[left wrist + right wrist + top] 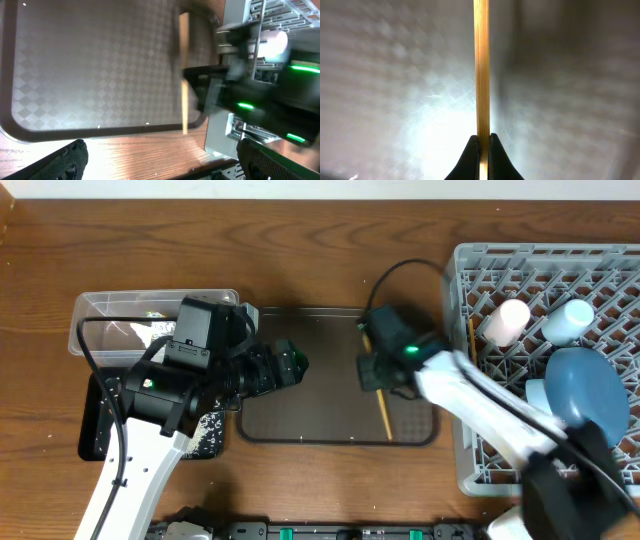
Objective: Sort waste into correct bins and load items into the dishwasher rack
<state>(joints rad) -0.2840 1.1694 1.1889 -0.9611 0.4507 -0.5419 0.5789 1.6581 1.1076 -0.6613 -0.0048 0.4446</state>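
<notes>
My right gripper is shut on a wooden chopstick that lies crosswise over the dark brown serving tray. In the right wrist view the fingertips pinch the chopstick just above the tray surface. My left gripper is open and empty over the tray's left part; its wide-apart fingers frame the chopstick and the right gripper. The grey dishwasher rack holds the blue plate, a light blue cup, a pinkish-white cup and a second chopstick.
The clear tub at the left holds white tissue and wrapper scraps. The black tray in front of it has rice grains, partly hidden by my left arm. The rack stands right beside the brown tray.
</notes>
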